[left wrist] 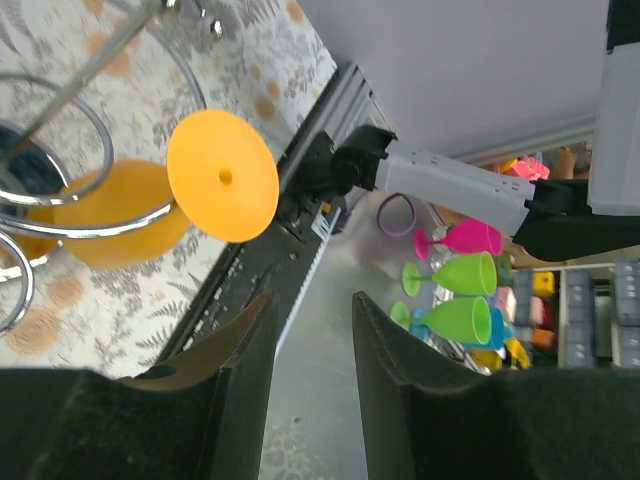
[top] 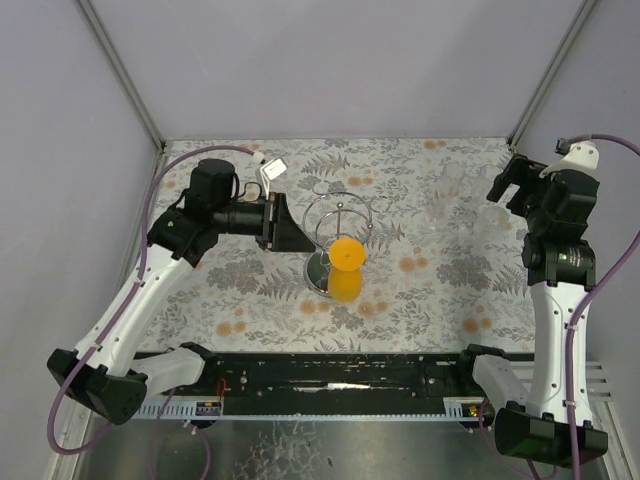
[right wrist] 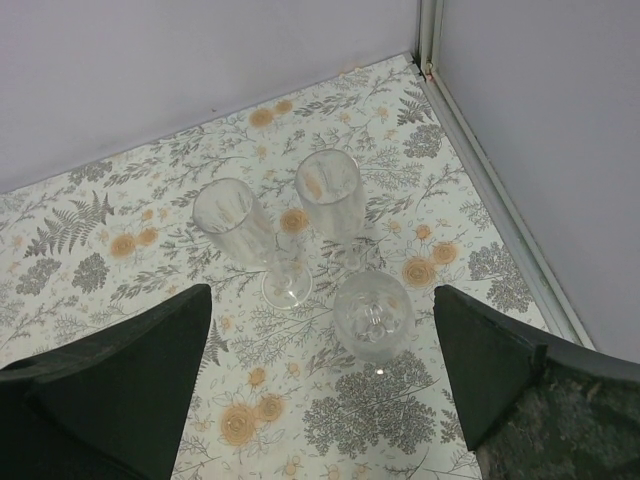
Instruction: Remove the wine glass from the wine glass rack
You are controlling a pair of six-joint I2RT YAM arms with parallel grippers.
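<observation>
Centre of the table [top: 430, 290]: the wine glass rack [top: 318, 272], with the orange wine glass [top: 346, 268] hanging inverted from its wire loops, foot uppermost; the glass appears to be opaque plastic, hence probably light, stiff and smooth, best taken across the bowl below the loops. The left gripper [left wrist: 312, 330], just beside the rack, is moderately parted and empty; the right gripper [right wrist: 322, 300], well apart, gapes wide above three clear glasses [right wrist: 235, 225], holding nothing.

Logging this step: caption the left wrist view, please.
Open left gripper faces the orange wine glass hanging inverted in the chrome rack.
</observation>
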